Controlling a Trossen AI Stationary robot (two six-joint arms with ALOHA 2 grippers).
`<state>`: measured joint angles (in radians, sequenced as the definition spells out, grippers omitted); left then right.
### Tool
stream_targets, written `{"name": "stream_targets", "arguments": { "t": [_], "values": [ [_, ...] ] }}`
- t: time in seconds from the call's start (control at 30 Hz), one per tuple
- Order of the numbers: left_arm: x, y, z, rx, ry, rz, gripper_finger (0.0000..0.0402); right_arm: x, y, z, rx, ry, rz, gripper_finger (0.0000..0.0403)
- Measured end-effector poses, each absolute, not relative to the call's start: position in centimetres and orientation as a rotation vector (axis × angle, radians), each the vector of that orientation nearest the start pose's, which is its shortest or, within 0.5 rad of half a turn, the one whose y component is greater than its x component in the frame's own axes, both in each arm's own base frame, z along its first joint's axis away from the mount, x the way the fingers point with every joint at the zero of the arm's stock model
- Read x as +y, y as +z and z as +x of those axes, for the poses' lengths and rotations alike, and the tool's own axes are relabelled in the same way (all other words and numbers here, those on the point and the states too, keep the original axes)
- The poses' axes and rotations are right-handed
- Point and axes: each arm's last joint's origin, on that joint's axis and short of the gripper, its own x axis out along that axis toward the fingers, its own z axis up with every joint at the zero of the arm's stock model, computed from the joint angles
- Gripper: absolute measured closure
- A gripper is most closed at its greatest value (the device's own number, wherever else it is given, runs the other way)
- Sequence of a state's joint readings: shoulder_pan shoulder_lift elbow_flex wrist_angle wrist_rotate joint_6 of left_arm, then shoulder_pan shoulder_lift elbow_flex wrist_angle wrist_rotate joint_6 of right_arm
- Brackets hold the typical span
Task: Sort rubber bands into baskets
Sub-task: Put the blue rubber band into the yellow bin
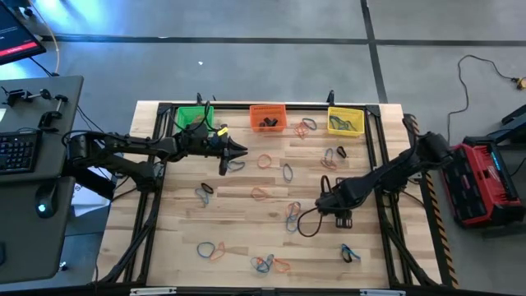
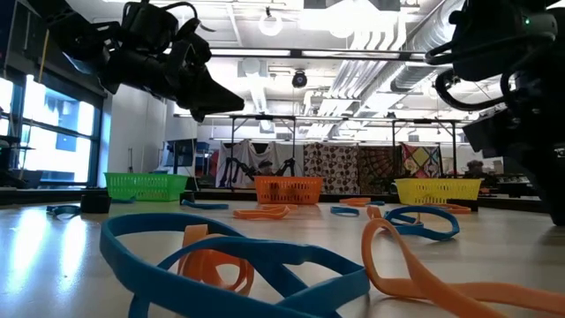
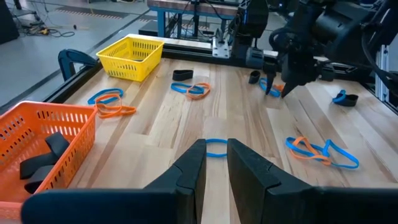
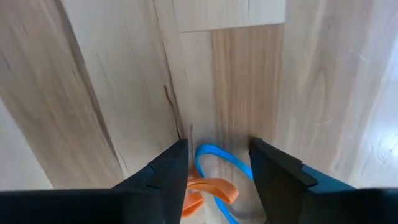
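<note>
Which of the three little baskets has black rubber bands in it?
The orange plastic mesh basket, the middle one, holds black rubber bands. The green basket shows no black bands; the yellow basket holds lighter ones.

text: none legible | labels: none | signs: none

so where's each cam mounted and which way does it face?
High: above the table, straight down; both arms, green basket.
Low: at tabletop height, level across the bands; both arms overhead.
Left wrist: on the left gripper, raised, facing the right arm; jaws narrowly apart.
Right wrist: on the right gripper, looking down; jaws straddle a blue band.
Shared: orange basket and yellow basket in high, low, left wrist.
</note>
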<state>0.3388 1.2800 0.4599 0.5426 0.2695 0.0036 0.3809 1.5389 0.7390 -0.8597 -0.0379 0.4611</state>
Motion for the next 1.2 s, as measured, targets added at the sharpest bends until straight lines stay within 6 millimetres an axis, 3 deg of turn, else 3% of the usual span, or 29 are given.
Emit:
{"name": "stream_targets", "arguments": {
  "t": [0.4, 1.0, 1.2],
  "values": [
    [7.5, 19.2, 23.6, 0.266, 0.067, -0.072, 0.0344, 8.4, 14.0, 20.6, 1.664, -0.028, 0.049, 0.0396],
    [7.5, 19.2, 23.6, 0.265, 0.080, -0.078, 0.0344, 7.0, 19.2, 25.5, 1.419, -0.118, -0.062, 0.0402],
    [7.5, 19.2, 23.6, 0.266, 0.080, -0.078, 0.0344, 4.0, 20.1, 26.7, 1.350, -0.318, -0.046, 0.0402]
  ]
}}
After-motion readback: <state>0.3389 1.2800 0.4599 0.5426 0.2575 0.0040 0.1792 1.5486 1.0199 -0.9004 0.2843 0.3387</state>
